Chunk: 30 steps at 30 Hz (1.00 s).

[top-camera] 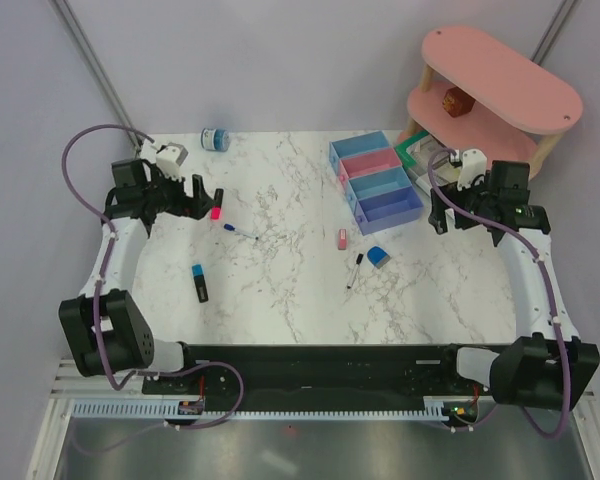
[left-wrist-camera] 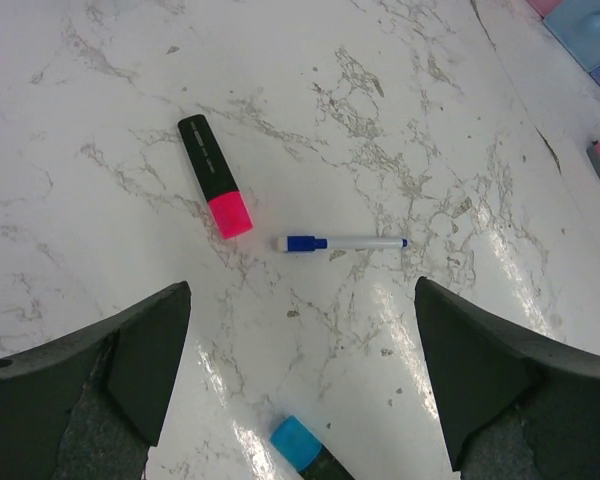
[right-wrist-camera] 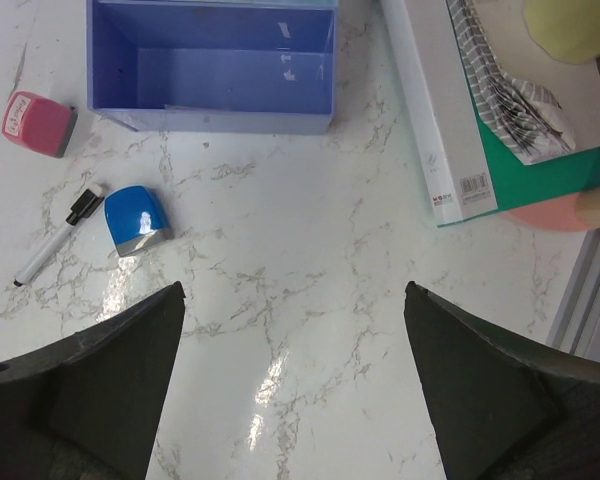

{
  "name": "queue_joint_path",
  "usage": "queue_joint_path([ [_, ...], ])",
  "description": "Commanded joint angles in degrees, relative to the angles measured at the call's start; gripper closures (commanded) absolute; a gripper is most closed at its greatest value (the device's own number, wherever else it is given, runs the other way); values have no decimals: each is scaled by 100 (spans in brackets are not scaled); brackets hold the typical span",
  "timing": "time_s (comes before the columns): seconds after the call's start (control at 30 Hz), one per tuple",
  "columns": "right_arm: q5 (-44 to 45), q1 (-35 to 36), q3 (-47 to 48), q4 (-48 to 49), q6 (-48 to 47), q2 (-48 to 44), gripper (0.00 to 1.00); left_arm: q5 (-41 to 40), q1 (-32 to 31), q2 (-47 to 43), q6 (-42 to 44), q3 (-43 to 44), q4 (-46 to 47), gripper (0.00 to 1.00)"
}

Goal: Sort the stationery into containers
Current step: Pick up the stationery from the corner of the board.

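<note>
Hovering L tool, jaws wide, near pink highlighter; pen just beside

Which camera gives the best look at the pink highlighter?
The left wrist view: the pink highlighter lies whole and close there, pink cap and black body both clear. The top external view shows it small and far off. The right wrist view does not show it.

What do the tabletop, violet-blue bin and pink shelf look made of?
Tabletop: marble-look, white with grey veins, glossy by the glare; real stone or printed laminate, cannot tell.
Violet-blue bin: thin moulded plastic, smooth, with slightly translucent walls.
Pink shelf: matte painted boards, probably wood; its pale leg looks like bare wood.
</note>
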Motion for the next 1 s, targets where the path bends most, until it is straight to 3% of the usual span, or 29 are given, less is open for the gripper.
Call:
queue_joint_path([
  [0.0,289,244,369,312,254,270,2,-806,-435,686,-232,695,794,0],
  [0.37,588,596,580,391,220,727,2,-1983,-585,3287,-128,2814,1628,0],
  [0.53,668,596,852,225,-123,955,2,-2011,-700,4394,75,3789,1770,0],
  [0.97,729,596,906,268,-334,1255,2,-2256,-1122,6136,198,5854,1963,0],
])
